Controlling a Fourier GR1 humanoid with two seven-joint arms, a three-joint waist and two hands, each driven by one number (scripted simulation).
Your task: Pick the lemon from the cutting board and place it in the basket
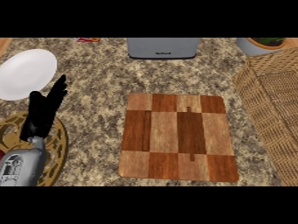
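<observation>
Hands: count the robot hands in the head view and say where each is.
1. The left hand shows at the view's left, open, fingers up, above the ornate gold trivet. The right hand is out of view.

We see the patchwork wooden cutting board lying flat at centre, and the woven wicker basket at three o'clock; no lemon shows.

Kitchen; granite counter, cutting board
</observation>
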